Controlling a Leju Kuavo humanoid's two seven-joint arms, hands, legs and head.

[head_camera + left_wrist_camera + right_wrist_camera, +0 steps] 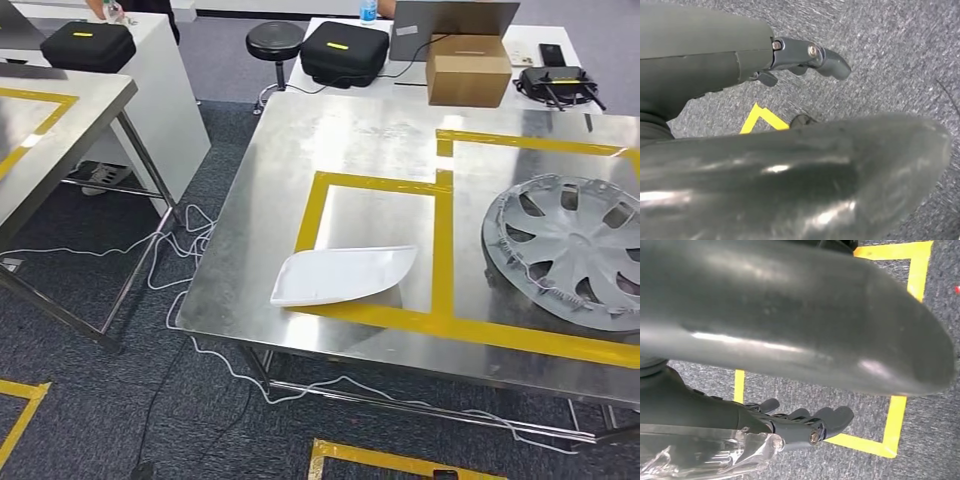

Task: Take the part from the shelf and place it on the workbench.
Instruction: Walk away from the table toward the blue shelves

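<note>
Steel workbench (249,200), white part (343,274), hubcap (570,245) cut off at frame edge

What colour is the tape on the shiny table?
Yellow tape, seen best in the head view.

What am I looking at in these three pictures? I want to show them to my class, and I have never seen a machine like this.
This is a two-legged humanoid robot with two arms, each ending in a hand. The wide picture comes from a camera high on its body, looking down at a steel workbench marked with yellow tape. On it lie a white plastic part, partly over the tape, and a grey wheel cover. Behind stand a cardboard box and two black cases.

The other two pictures come from cameras at the wrists, and they are turned. Each looks past its own hand, the left hand and the right hand, at grey carpet. Both hands hold nothing, their fingers loosely extended.
</note>
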